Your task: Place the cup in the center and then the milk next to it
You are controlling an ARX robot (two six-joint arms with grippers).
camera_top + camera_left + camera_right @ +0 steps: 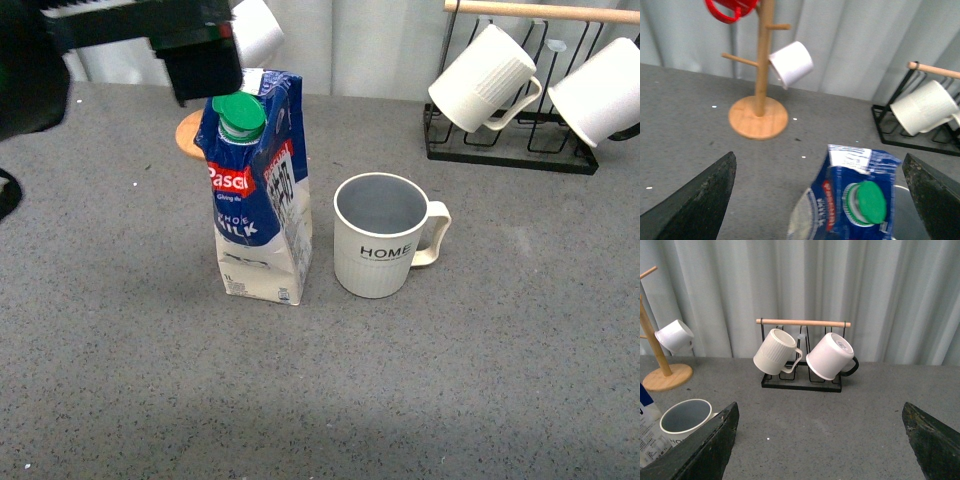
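The HOME mug (383, 236) stands mid-surface, with the Pascual milk carton (257, 190) upright just beside it at nine o'clock. Both placements look done. Left gripper (817, 200) hovers above the carton, jaws released; right gripper (820, 440) likewise spread, empty.

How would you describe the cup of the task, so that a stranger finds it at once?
On the grey table, look right of the blue milk carton. The cup stands there upright. Unlike the white mugs on the rack, it bears the word HOME.

One carton (258, 190); five mugs (385, 235) (one red).
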